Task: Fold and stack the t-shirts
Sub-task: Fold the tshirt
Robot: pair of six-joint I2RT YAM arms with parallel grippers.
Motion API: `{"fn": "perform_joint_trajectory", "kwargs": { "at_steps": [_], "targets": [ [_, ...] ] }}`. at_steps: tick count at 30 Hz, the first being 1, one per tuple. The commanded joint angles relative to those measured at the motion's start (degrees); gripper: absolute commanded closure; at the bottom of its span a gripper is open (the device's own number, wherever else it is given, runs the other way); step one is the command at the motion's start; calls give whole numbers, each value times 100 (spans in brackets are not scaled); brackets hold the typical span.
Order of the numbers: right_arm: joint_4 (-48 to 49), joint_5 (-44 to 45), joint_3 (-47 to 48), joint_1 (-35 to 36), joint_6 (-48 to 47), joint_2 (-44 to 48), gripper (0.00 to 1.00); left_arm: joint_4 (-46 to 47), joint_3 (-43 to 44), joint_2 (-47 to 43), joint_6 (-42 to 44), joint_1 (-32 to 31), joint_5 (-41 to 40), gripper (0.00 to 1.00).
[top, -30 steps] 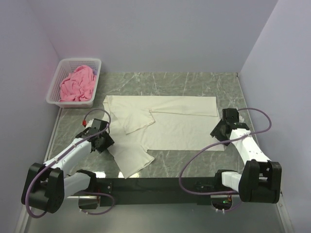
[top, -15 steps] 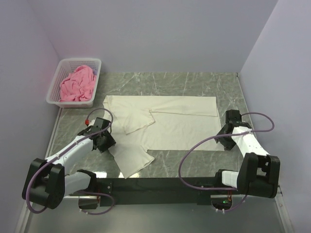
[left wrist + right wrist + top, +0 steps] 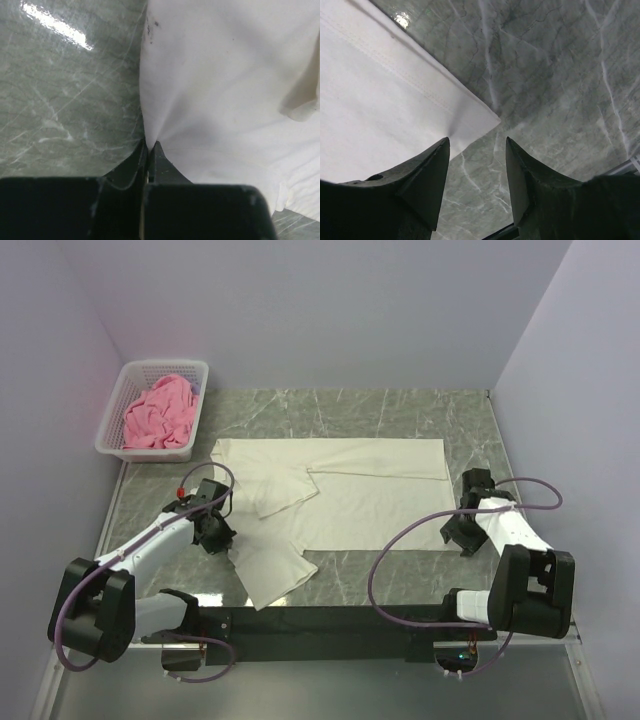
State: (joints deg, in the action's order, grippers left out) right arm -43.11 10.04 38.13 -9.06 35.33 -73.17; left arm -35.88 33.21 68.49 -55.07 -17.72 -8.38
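The left gripper (image 3: 149, 145) pinched the cream t-shirt (image 3: 370, 500) tight at its near-left edge. The right gripper (image 3: 476, 142) gaped over the near-right hem corner. The shirt lay flat on the table (image 3: 400, 405), lengthwise left-right, hem rightward. Far left, the basket (image 3: 165, 365) held the crumpled pink t-shirt (image 3: 158, 415).

From above, the left gripper (image 3: 220, 536) hides its pinch on the cream-white t-shirt (image 3: 360, 502) toward the worktop's (image 3: 400, 420) left edge.
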Motion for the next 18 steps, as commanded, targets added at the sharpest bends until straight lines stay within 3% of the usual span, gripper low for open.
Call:
{"fn": "perform_joint_trajectory", "kwargs": {
  "at_steps": [1,14,18],
  "targets": [
    [-57,147,-42,-43,158,-48,44,-420,212,-29,-22,-21,-6,99],
    [444,200,-227,-166,369,-365,51,-561,282,-64,-30,-21,-6,99],
    [567,139,-262,-298,360,-383,58,-622,291,-99,-83,-13,-67,99]
  ]
}}
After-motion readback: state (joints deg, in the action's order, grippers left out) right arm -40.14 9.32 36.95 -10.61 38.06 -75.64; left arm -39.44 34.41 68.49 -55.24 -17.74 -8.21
